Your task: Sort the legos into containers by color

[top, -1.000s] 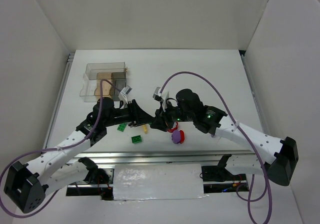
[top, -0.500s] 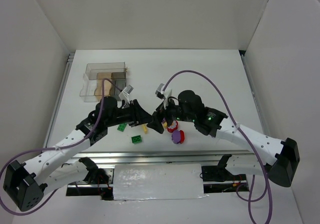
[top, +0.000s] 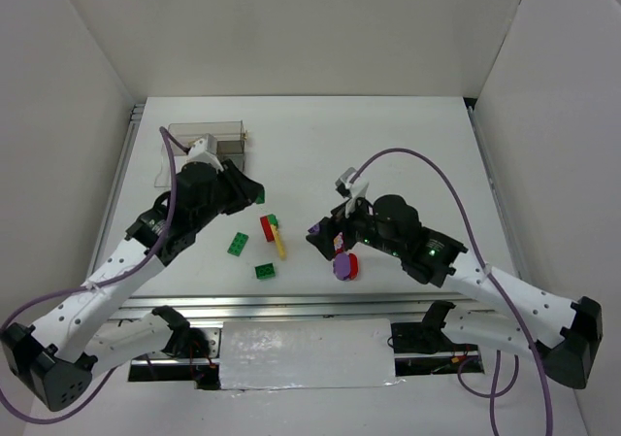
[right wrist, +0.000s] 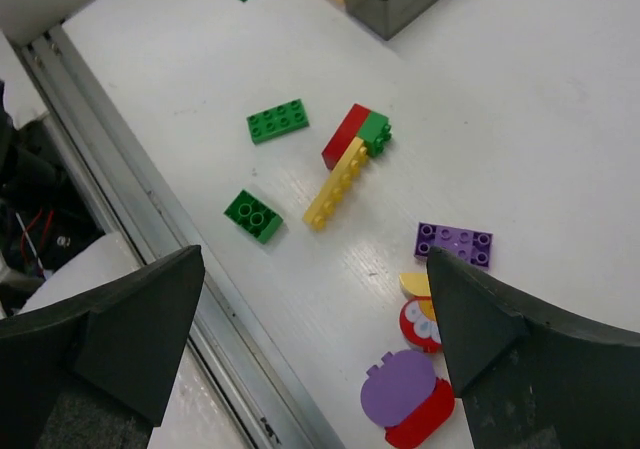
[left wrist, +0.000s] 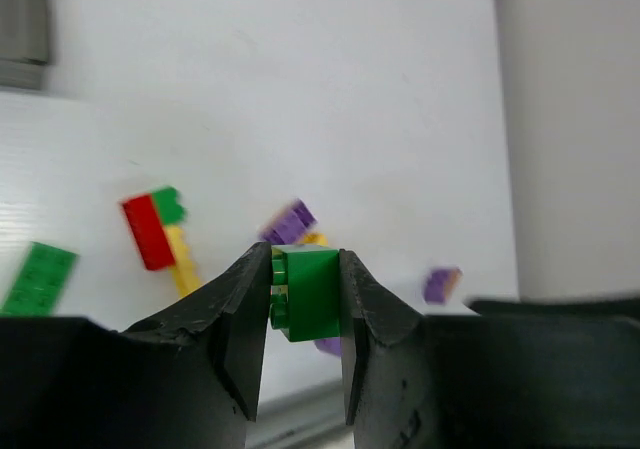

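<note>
Pinching a green square brick (left wrist: 310, 291) between fingers drawn in tight on its two sides, the left gripper (left wrist: 305, 299) hangs clear of the white table (top: 388, 145), on the far-left side of the yellow bar (top: 278, 240). Seen from above, it sits between that bar and the clear box (top: 184, 130). The box stands well apart from the bar toward the far-left corner, its tan and grey compartments partly hidden by the arm.

The right gripper (right wrist: 312, 259) is just to the right of the bar, its jaws spread wide with nothing between them.

A red brick (right wrist: 345, 136) lies against the left side of the bar's far end, and a small green brick (right wrist: 377, 131) touches both at that end. Left of the bar and apart from it lies a long green brick (right wrist: 278, 121), with a short green brick (right wrist: 253, 215) beyond the bar's near end, toward the table's near edge.

A purple brick (right wrist: 454, 243) lies near the bar on its right. Nearer the edge on that same side sits a red, white and yellow round piece (right wrist: 420, 314). Past it lie a purple disc (right wrist: 398, 389) and a red disc (right wrist: 420, 424), overlapping.
</note>
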You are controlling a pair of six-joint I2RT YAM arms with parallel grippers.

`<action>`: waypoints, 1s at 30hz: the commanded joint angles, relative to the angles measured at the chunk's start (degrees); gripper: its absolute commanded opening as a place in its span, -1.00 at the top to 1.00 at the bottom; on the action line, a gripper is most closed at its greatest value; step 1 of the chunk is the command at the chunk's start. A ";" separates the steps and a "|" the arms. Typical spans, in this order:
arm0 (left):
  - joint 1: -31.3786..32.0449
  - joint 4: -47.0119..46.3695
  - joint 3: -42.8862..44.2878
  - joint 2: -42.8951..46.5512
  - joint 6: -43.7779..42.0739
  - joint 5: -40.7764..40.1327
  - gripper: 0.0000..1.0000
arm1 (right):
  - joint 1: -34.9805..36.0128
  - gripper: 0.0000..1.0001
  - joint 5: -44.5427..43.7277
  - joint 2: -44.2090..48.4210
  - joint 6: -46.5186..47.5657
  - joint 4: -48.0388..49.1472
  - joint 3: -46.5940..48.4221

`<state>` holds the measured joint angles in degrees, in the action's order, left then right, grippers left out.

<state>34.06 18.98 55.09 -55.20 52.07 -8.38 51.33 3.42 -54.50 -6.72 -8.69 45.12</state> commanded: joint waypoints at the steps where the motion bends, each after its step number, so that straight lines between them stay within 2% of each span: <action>1: -4.08 3.08 2.91 -2.27 -3.20 -8.32 1.00 | -0.27 -0.99 -7.80 6.23 -3.29 0.43 -2.05; 7: -13.66 1.94 4.76 -7.80 -5.66 -4.55 1.00 | -0.27 -0.99 -21.76 14.31 -13.02 -4.22 -4.96; 10: -16.39 1.41 5.46 -10.35 -6.28 -5.15 1.00 | -0.53 -0.99 -24.25 18.10 -20.06 -8.26 -6.01; 17: -21.58 -1.84 4.76 -15.81 -5.67 -1.82 1.00 | -0.62 -0.99 -23.72 21.45 -23.86 -13.28 -6.45; 25: -22.99 -6.23 10.21 -27.40 -4.61 -1.02 1.00 | -0.53 -0.99 -18.19 20.14 -25.27 -11.35 -8.21; 30: -24.04 -6.41 15.56 -36.90 -4.96 -2.78 0.77 | -0.62 -0.99 -15.82 19.17 -25.62 -10.65 -8.91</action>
<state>10.87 15.35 66.98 -89.17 46.89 -10.24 50.96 -14.17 -34.92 -31.55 -20.78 36.62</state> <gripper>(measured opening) 0.413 0.994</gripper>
